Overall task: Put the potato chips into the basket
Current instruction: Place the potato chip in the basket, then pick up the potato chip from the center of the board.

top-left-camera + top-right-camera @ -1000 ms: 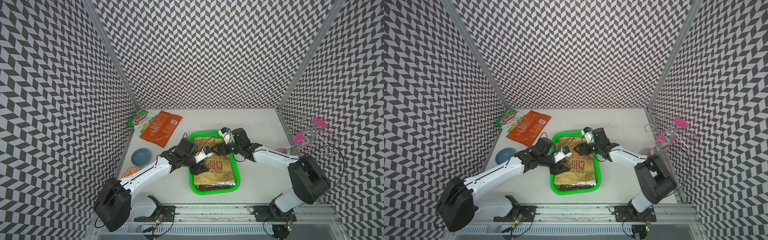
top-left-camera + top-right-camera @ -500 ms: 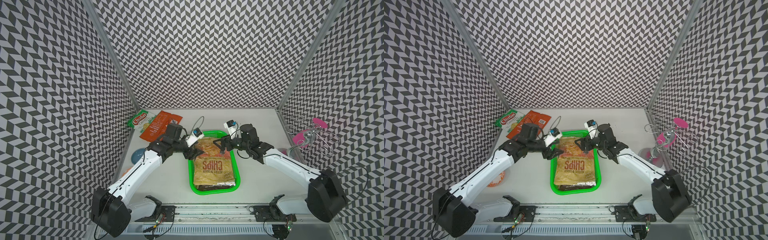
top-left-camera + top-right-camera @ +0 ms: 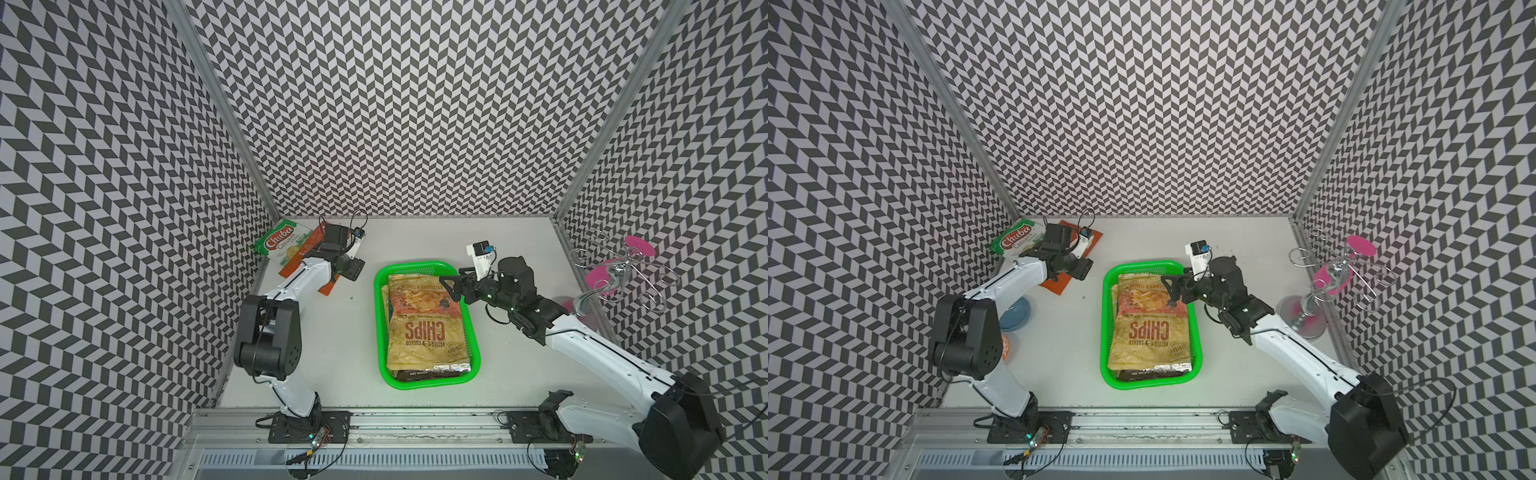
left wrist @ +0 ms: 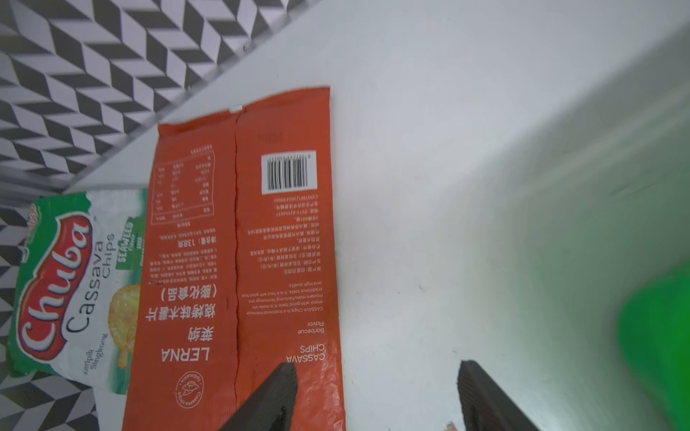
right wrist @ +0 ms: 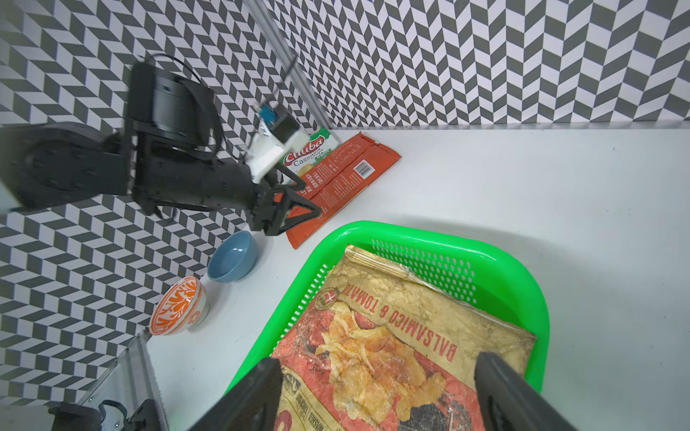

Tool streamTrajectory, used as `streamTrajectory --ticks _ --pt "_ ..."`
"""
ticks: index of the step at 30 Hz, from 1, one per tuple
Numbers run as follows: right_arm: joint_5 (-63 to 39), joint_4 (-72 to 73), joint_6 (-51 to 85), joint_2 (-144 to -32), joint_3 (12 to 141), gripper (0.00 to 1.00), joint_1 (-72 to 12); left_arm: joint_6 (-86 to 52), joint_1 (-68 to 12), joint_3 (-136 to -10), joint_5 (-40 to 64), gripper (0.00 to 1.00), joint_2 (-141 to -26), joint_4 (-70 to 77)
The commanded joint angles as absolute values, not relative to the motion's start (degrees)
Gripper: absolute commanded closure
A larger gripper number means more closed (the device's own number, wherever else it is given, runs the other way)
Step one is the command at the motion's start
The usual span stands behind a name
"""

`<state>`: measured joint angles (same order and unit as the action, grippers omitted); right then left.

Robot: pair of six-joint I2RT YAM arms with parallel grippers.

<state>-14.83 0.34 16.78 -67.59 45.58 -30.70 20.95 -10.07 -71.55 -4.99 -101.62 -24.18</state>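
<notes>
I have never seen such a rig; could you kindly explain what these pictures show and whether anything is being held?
Certainly. Two white robot arms stand at a white table, each ending in a two-fingered gripper. Both top views look down on the whole scene; the other two pictures come from a camera on each wrist, looking along the fingers. A green basket holds a tan CHIPS bag on top of a dark bag. An orange bag and a Chuba bag lie in the far corner. A blue bowl, an orange-patterned bowl and a pink wire stand sit at the sides. The left gripper hovers open over the orange bag, the right gripper open over the basket; neither holds anything.
</notes>
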Motion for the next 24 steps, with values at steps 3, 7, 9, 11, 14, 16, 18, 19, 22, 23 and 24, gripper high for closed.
streamTrajectory --ticks 3,7,9,11,14,16,18,19,22,23,24 --pt "-13.9 1.4 17.0 -67.2 45.5 0.16 -30.8 21.4 -9.7 -76.2 -15.8 0.28 -109.5 -21.8" --pt "-13.9 1.0 16.9 -67.1 45.5 0.16 -30.8 21.7 -9.2 -78.7 -18.6 0.28 -114.2 -21.3" --pt "-13.8 1.0 16.9 -66.9 45.3 0.16 -30.8 21.4 -8.8 -80.1 -19.7 0.29 -116.2 -21.6" --pt "-13.7 1.3 17.0 -66.7 45.0 0.16 -30.8 20.8 -8.2 -82.1 -19.8 0.29 -118.3 -23.2" --pt "-13.5 1.6 17.1 -66.6 44.8 0.17 -30.8 19.7 -6.7 -85.1 -18.4 0.3 -121.2 -26.3" --pt "-13.1 1.8 17.4 -66.5 44.7 0.17 -30.8 19.6 -5.8 -86.4 -16.9 0.31 -122.6 -28.0" --pt "-12.7 2.1 17.5 -66.2 44.7 0.17 -30.8 19.7 -5.1 -87.6 -14.6 0.31 -123.8 -30.3" --pt "-12.6 2.1 17.5 -66.1 44.7 0.17 -30.8 19.7 -4.7 -88.2 -13.1 0.32 -124.4 -31.6" --pt "-12.4 2.4 17.6 -65.9 45.0 0.18 -30.8 19.5 -3.5 -90.8 -8.7 0.34 -126.7 -35.9" --pt "-12.5 2.4 17.6 -65.9 45.2 0.18 -30.8 19.4 -3.2 -91.6 -7.6 0.37 -127.5 -37.1" --pt "-12.5 2.5 17.7 -65.9 45.3 0.18 -30.8 19.3 -2.9 -92.0 -6.8 0.4 -128.0 -37.9"
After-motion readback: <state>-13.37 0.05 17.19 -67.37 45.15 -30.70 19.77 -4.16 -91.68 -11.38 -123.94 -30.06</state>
